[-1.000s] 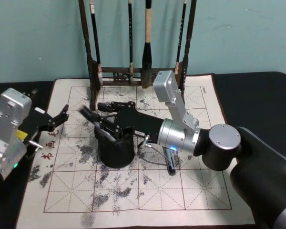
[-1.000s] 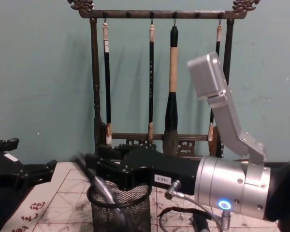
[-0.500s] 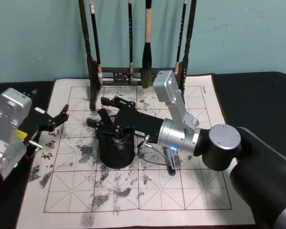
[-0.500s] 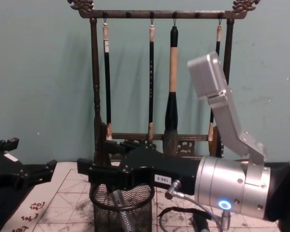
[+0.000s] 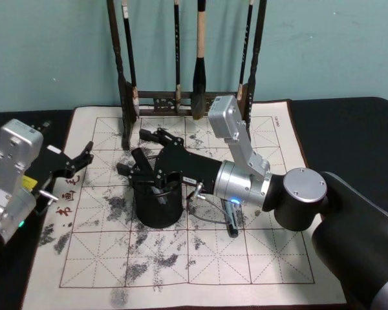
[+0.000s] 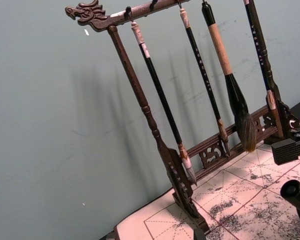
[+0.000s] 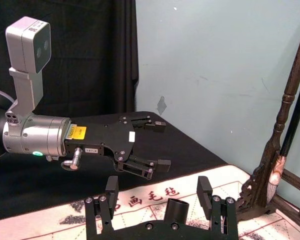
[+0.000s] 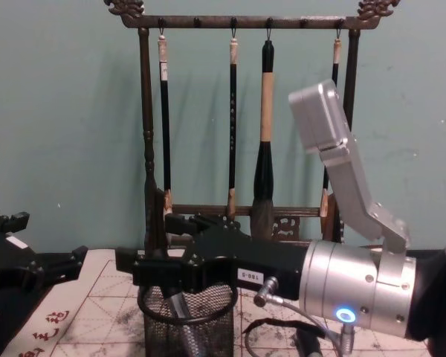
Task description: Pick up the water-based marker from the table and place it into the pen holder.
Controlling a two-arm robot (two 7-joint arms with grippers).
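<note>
Reaching forward toward centre with right gripper (image 5: 136,155), jaws spread wide. Holding left gripper (image 5: 84,159) idle low at left, fingers apart.

Ink and mesh
Black wire-mesh pen holder (image 5: 158,206); white mat (image 5: 213,258), red grid, grey-black smudges; black counter (image 5: 349,129).

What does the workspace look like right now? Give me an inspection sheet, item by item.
Surface: dark table, inky white felt mat with red grid.
Job's things: marker leaning inside pen holder.
Clutter: wooden brush rack, four brushes hanging.
Tools: right tool open above the holder; left tool open over mat's left edge.
Cables: cable looping below right wrist.
Surroundings: teal wall.
</note>
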